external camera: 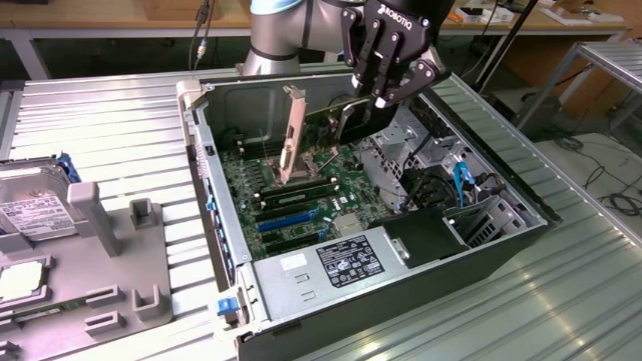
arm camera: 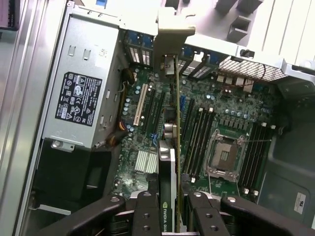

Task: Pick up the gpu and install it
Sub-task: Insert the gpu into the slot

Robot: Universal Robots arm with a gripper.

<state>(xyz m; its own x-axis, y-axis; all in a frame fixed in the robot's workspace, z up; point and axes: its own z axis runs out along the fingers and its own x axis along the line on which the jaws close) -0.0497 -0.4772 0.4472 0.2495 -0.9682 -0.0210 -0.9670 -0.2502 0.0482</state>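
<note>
Exterior view: the open computer case (external camera: 401, 301) lies on its side with the motherboard (external camera: 331, 177) exposed. The gpu (external camera: 294, 120) is already picked up and stands on edge over the board's slots, so seating it appears to be what is left. The gripper (external camera: 373, 101) is closed on the card's right end, and the card's metal bracket points toward the exterior view's left, near the case's left wall.

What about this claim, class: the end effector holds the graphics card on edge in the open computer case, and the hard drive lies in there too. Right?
Wrong on the hard drive: it lies outside the computer case, on the grey rack at the exterior view's left. The end effector does hold the graphics card on edge in the case.
</note>
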